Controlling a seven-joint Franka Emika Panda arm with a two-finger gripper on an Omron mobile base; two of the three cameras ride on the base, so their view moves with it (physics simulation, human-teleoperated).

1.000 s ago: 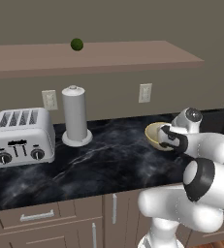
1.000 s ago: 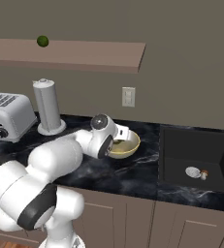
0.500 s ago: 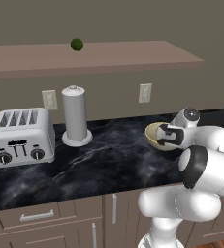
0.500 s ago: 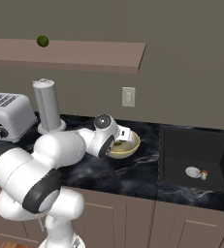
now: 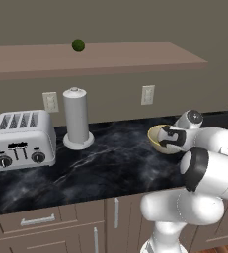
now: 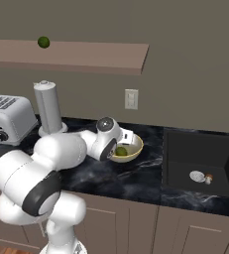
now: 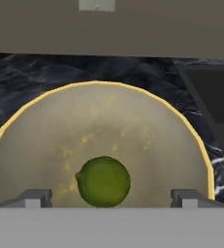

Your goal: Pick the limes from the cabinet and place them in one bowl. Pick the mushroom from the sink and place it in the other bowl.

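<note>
**One lime in the bowl, one on the shelf**

My gripper (image 7: 111,197) is spread wide and holds nothing. A lime (image 7: 104,181) lies in the yellow bowl (image 7: 45,145), right between the two fingertips (image 7: 35,197), and I can't tell if they touch it. The other lime (image 5: 78,45) sits up on the cabinet (image 5: 110,57). The mushroom (image 6: 208,177) is in the sink (image 6: 198,154) by the drain (image 6: 197,175). My arm hides part of the bowl from the left. Compared with a second ago, the arm has barely moved and the lime in the bowl lies lower, the other in the same place.
</note>
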